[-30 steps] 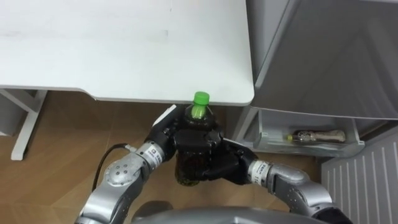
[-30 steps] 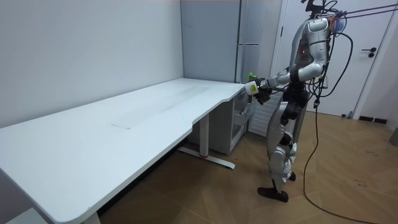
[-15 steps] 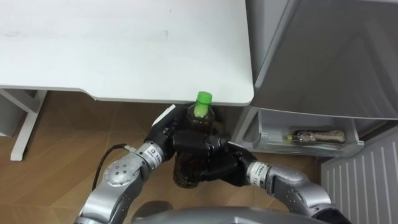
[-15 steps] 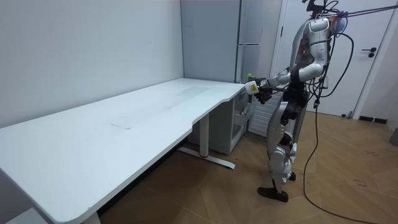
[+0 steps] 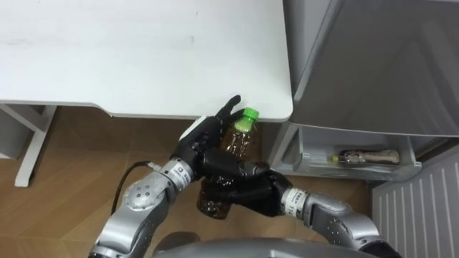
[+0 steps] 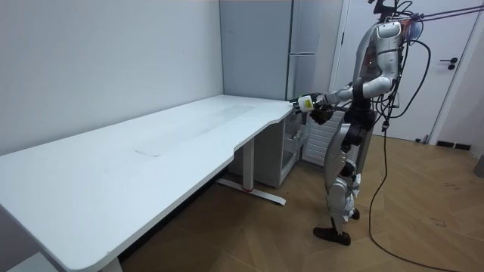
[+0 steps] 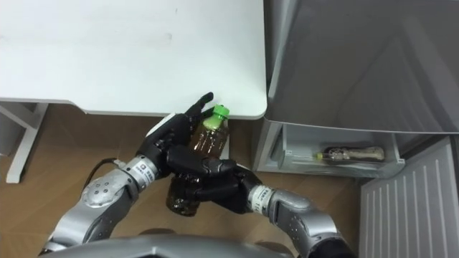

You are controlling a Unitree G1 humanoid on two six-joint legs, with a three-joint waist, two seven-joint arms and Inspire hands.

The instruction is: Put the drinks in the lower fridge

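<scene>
A dark drink bottle [image 5: 233, 147] with a green cap [image 5: 248, 117] is held in front of me, below the desk's near edge, its top leaning to the right. My right hand [image 5: 247, 188] is curled round the bottle's lower half from the right. My left hand [image 5: 204, 136] lies behind the bottle with its fingers straight, pointing up toward the desk edge. The right eye view shows the same bottle [image 7: 208, 140] in my right hand [image 7: 211, 183], with my left hand [image 7: 176, 132] beside it. In the room view I stand at the desk's far corner, hands [image 6: 314, 104] out in front.
The white desk [image 5: 143, 57] spans the upper left, its corner just above the bottle. The grey fridge [image 5: 373, 64] stands at the right. Its lower drawer [image 5: 315, 161] is pulled out, with another bottle [image 5: 362, 155] lying in it. Wood floor lies below.
My left hand has uncurled from the bottle and now stands open behind it. The bottle has tipped to the right in my right hand, which has wrapped further round it.
</scene>
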